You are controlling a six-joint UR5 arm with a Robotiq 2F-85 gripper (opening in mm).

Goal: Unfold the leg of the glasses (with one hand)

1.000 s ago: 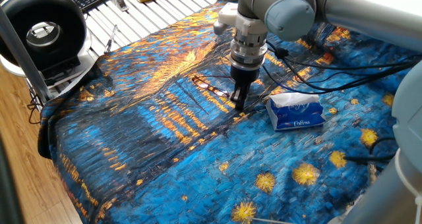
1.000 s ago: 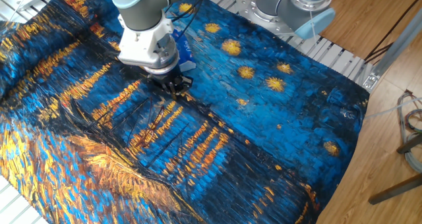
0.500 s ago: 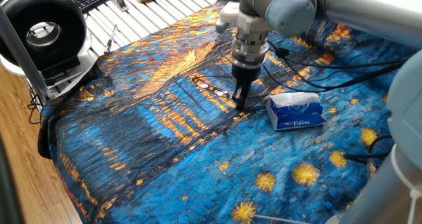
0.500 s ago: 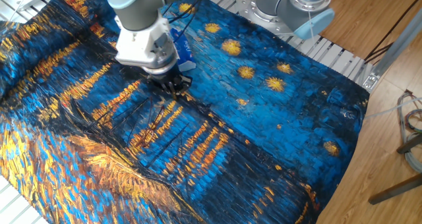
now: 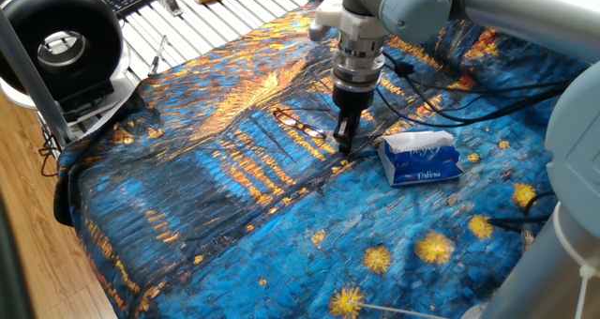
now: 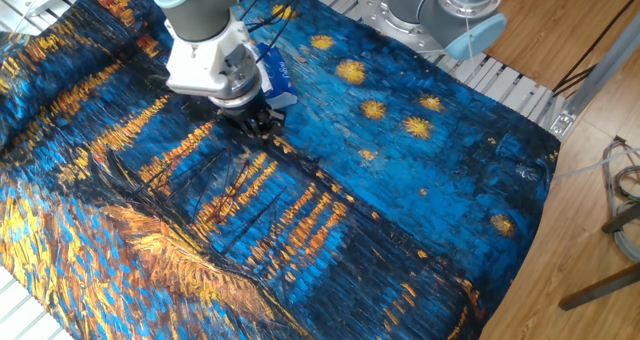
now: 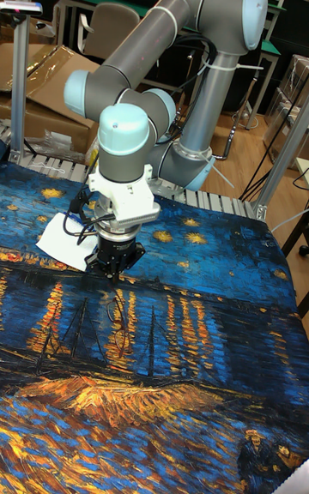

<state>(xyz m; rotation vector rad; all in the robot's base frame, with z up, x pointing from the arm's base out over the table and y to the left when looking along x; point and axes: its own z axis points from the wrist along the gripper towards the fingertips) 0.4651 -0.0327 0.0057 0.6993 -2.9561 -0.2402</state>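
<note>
Judging from the stance, the grasp of the leg is the step in hand: the hand (image 5: 344,144) is held upright with its fingers narrowed just above the cloth, right beside the glasses (image 5: 298,124), which lie near the middle of the table (image 5: 187,216) (a tissue pack (image 5: 421,159) sits close by). Whether the thin leg is pinched cannot be told; next, a gentle outward swing about the hinge would be called for.

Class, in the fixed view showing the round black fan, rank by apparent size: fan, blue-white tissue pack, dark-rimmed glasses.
1. Round black fan, though nearness to the camera may exaggerate it.
2. Blue-white tissue pack.
3. Dark-rimmed glasses.
</note>
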